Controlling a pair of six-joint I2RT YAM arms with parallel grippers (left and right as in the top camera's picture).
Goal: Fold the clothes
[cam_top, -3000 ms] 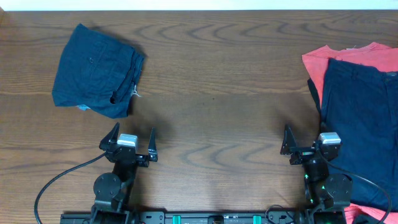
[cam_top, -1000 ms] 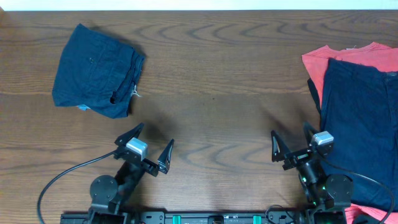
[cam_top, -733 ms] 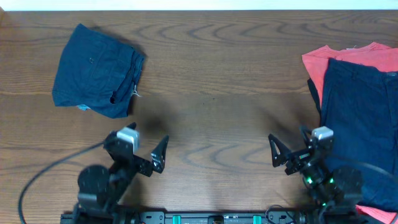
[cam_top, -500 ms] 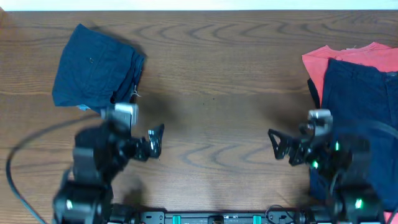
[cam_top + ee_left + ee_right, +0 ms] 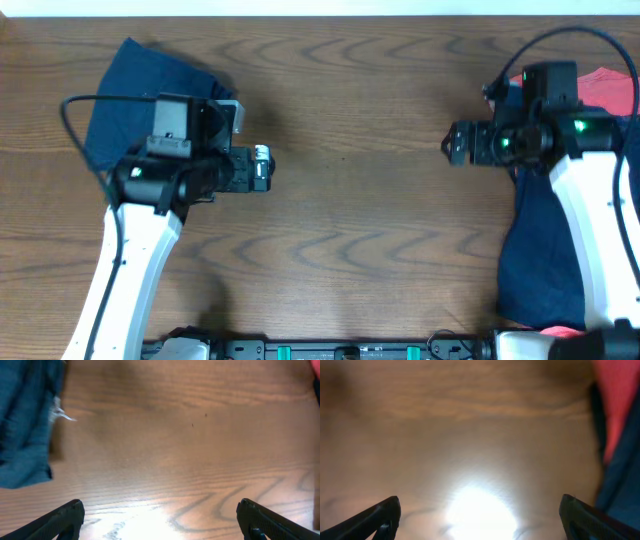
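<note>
A folded pair of dark navy shorts (image 5: 115, 100) lies at the table's far left, partly hidden under my left arm; its edge shows in the left wrist view (image 5: 25, 425). Another pair of navy shorts (image 5: 540, 250) lies spread at the right edge, partly under my right arm, and shows in the right wrist view (image 5: 625, 470). My left gripper (image 5: 262, 167) is open and empty, raised over bare wood right of the folded shorts. My right gripper (image 5: 452, 145) is open and empty, raised over bare wood left of the spread shorts.
A red garment (image 5: 610, 90) lies under the spread shorts at the far right, also in the right wrist view (image 5: 615, 400). The wooden table (image 5: 350, 220) stretches between the two arms. A black cable (image 5: 85, 105) loops from the left arm.
Both arms have risen from their low rest at the front edge and swung toward the back. The left gripper now hovers by the folded shorts, the right by the spread shorts.
</note>
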